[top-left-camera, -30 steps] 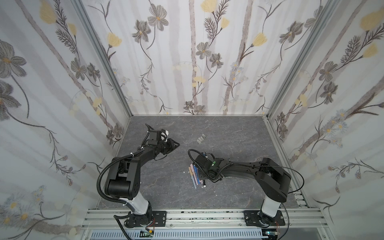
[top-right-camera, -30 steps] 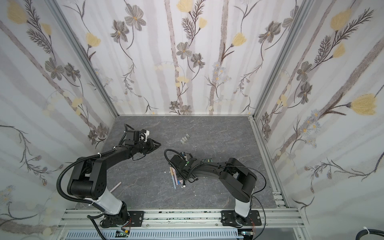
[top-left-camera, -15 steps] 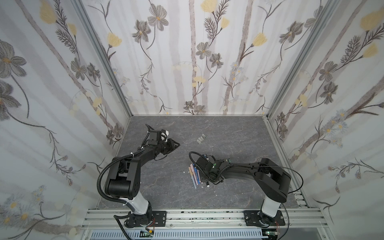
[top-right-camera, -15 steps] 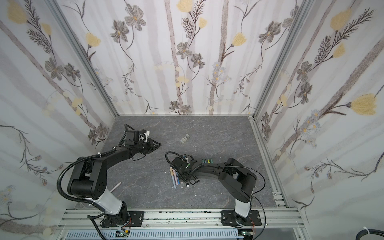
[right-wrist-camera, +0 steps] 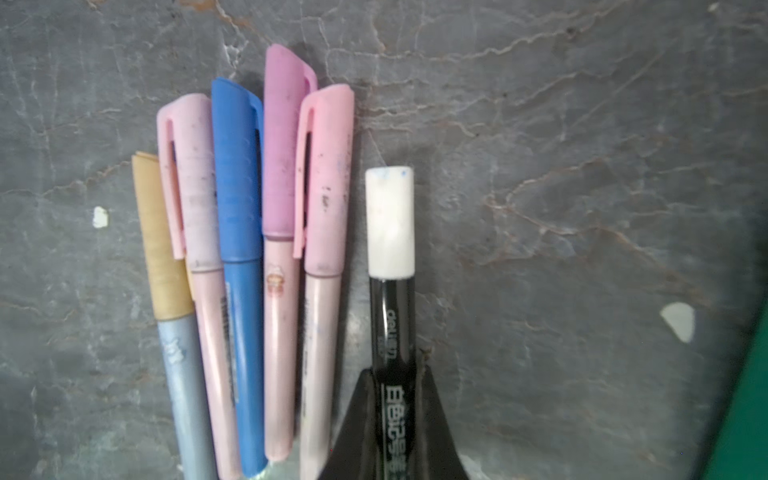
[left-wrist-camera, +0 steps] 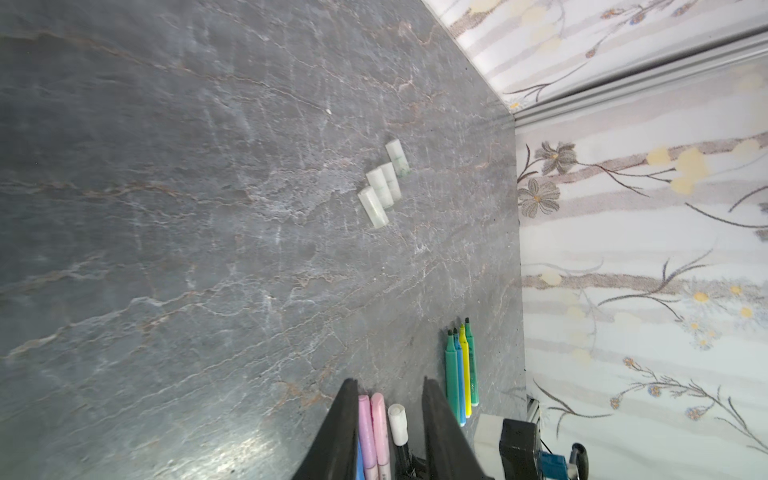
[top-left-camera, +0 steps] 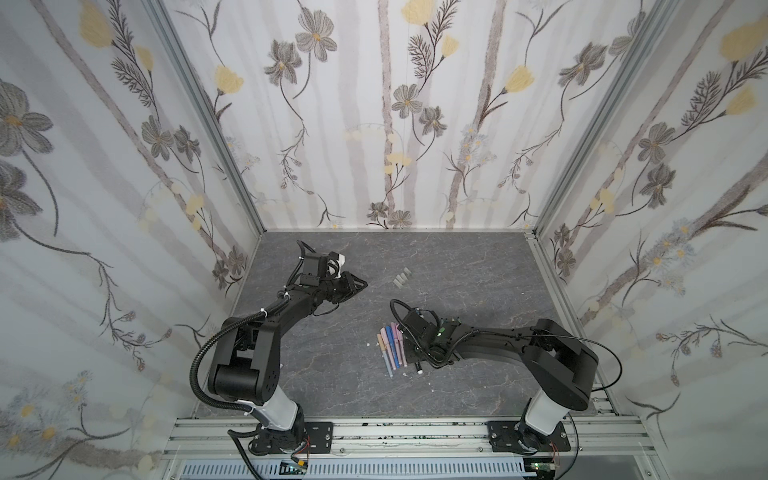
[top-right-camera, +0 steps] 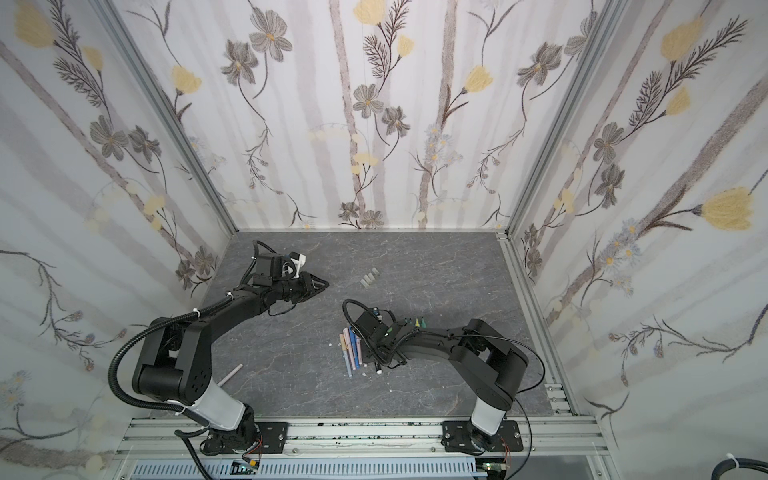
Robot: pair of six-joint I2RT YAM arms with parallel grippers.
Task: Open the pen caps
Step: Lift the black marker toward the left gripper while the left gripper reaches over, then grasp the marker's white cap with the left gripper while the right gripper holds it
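On the grey, stone-veined table (right-wrist-camera: 561, 174), near its middle front, my right gripper (right-wrist-camera: 392, 376) is clamped on a slim, glossy black pen (right-wrist-camera: 392, 324) with white print running down the barrel. My two black wedge-shaped fingers pinch it from either side. Its white cap (right-wrist-camera: 390, 222), a short matte cylinder with faint blue smudges, is on the pen and points away from my wrist.

Just beside it lie five capped pens (top-left-camera: 390, 345) in a tight fan, barrels touching. There is a tan cap (right-wrist-camera: 160, 237) on a grey-blue barrel, then a pale pink cap (right-wrist-camera: 195, 178), a blue cap (right-wrist-camera: 237, 170) with fine ribs, a purple cap (right-wrist-camera: 284, 141) and a pink cap (right-wrist-camera: 328, 183). The last four are smooth, round-topped plastic with flat clips, scuffed with dark specks.

My left gripper (left-wrist-camera: 390, 386) sits well apart from all this, toward the left rear of the table. Its tapered black fingers stand apart with nothing between them.

Toward the back of the table four frosted caps (left-wrist-camera: 382, 187), stubby translucent tubes, lie loose side by side, some touching.

Near my right arm lie uncapped markers (left-wrist-camera: 459, 374), green, blue and yellow, with pointed tips, dark on the green and blue ones, packed side by side
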